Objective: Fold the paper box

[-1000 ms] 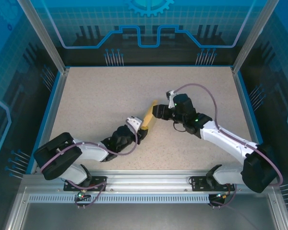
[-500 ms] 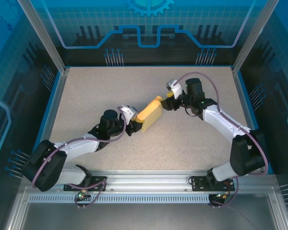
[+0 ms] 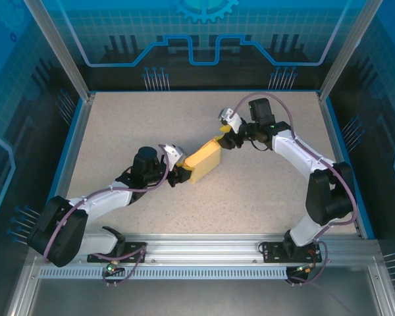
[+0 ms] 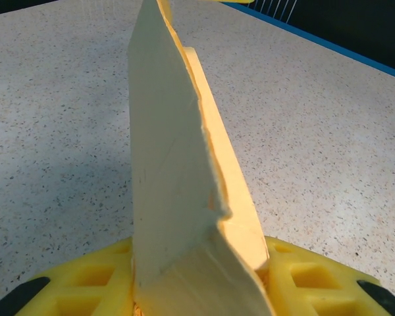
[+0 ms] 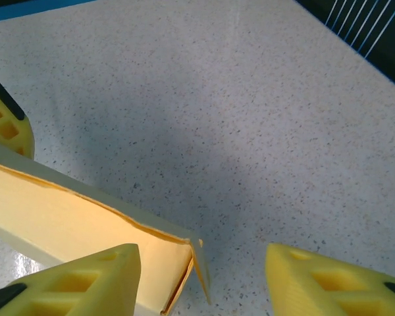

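Paper box turned broad face up between the 2 arms

Within 1 second the paper box (image 3: 204, 162) had gone from showing the overhead camera only its thin edge to showing its broad face. It had stayed near the middle of the tabletop (image 3: 263, 197), held up clear of the surface. The left jaws pinched its near-left end, the card clamped between the yellow pads (image 4: 72, 289). The right arm had swung out to the far-right corner. There the right jaws stood spread with that corner between them: 1 pad (image 5: 72, 283) was just beside the card and the other well apart. That end looked open, with a small flap (image 5: 202, 271) loose, so I judged the closing fold was not yet made.
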{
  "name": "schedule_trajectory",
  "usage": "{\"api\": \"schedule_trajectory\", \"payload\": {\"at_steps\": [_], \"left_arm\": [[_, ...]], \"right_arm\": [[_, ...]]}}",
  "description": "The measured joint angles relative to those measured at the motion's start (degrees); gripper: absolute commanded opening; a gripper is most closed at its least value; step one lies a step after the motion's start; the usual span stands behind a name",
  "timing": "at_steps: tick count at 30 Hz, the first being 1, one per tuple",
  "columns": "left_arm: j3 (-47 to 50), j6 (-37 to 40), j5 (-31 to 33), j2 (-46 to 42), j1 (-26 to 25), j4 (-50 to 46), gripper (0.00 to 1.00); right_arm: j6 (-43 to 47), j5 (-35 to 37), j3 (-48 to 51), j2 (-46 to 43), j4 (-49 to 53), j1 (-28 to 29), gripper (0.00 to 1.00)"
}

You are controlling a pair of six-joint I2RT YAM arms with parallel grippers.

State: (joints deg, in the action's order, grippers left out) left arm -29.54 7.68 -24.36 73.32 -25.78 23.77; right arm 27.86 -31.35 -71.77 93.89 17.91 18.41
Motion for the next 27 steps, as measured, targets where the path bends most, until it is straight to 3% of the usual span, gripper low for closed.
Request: {"api": "schedule_trajectory", "payload": {"at_steps": [6,19,24,27], "left_arm": [[0.0,0.0,-0.17,0.0,0.07,0.0,0.34],[0.0,-0.02,-0.17,0.0,0.09,0.0,0.34],[-0.9,0.0,-0.52,1.42,0.13,0.07,0.34],[-2.34,-0.02,-1.09,4.13,0.13,0.39,0.34]], "right_arm": [[1.73,0.7,-0.09,0.24,2.29,0.04,0.46],[1.51,0.87,-2.64,3.17,5.09,0.04,0.09],[-0.85,1.88,-3.48,3.1,6.16,0.44,0.0],[-3.76,6.25,-2.84,2.16,6.6,1.09,0.0]]}}
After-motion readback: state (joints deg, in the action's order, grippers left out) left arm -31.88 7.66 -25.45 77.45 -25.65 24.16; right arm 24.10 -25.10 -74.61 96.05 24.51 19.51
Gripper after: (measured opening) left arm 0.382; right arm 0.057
